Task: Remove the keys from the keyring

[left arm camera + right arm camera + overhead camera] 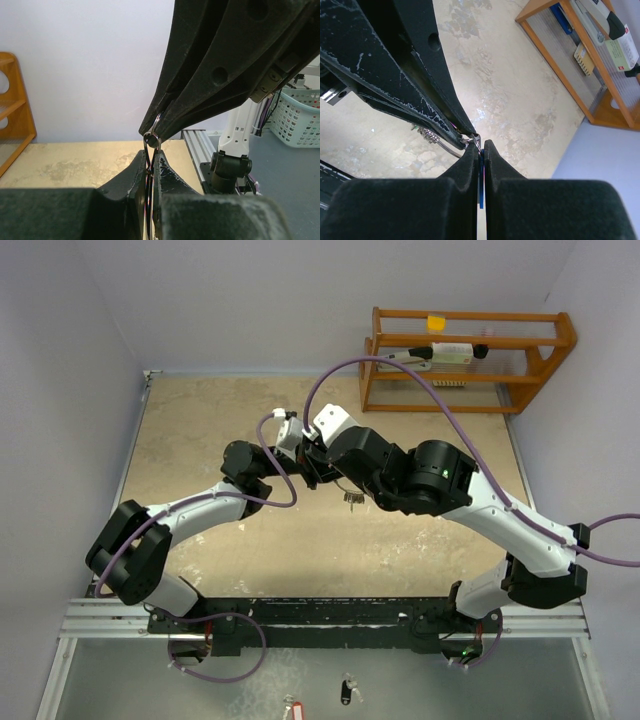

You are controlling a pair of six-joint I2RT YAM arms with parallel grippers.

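Both grippers meet above the middle of the table. My left gripper [306, 462] [151, 154] is shut on a thin silver wire loop of the keyring [152, 139]. My right gripper [322, 468] [481, 146] is shut on the blue-headed key [481, 186], seen edge-on between its pads, right at the ring [476, 141]. In the left wrist view the right gripper's fingers [200, 95] come down onto the ring from above. Small silver pieces [352, 498] dangle below the grippers. A knurled silver piece [428, 134] and a speck of green [413, 127] hang behind the left fingers [410, 85].
An orange wooden rack [465, 360] with small items stands at the table's back right. A black-tagged key [347, 690] and a red-tagged key [291, 710] lie below the arms' base rail [330, 612]. A white basket [297, 117] stands off the table.
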